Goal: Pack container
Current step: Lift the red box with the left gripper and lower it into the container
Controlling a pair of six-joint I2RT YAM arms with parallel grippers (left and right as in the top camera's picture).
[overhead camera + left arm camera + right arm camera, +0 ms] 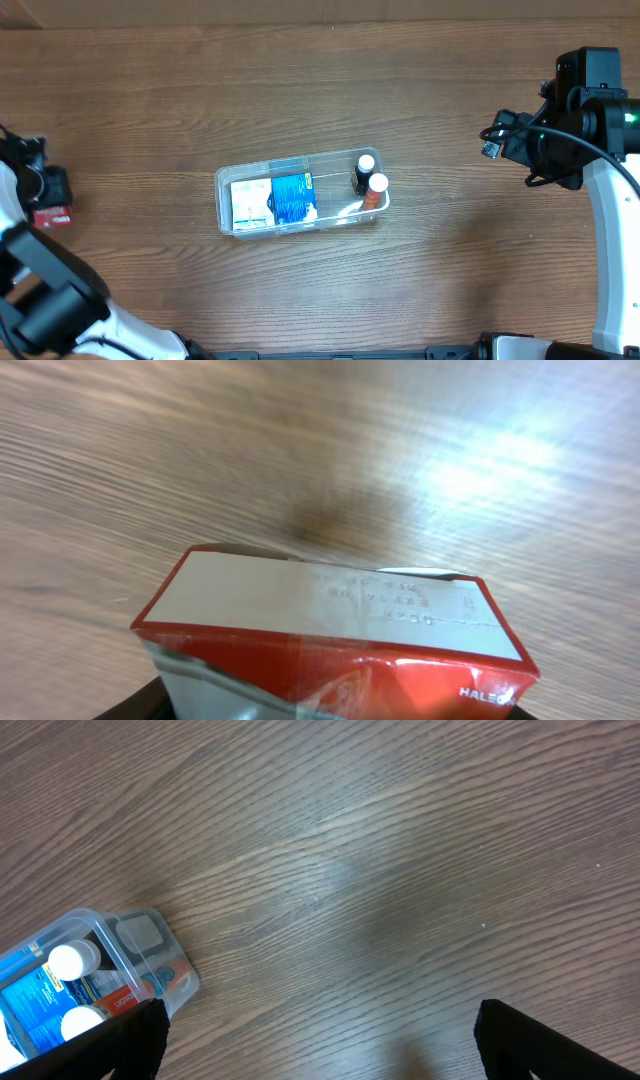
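The clear plastic container sits mid-table and holds a white box, a blue box and two white-capped bottles. Its corner with the bottles also shows in the right wrist view. My left gripper is at the far left edge of the table, shut on a red and silver box that fills the left wrist view above the wood. My right gripper is open and empty, high above the table to the right of the container.
The brown wooden table runs all round the container. Both arm bases stand at the front edge, left and right.
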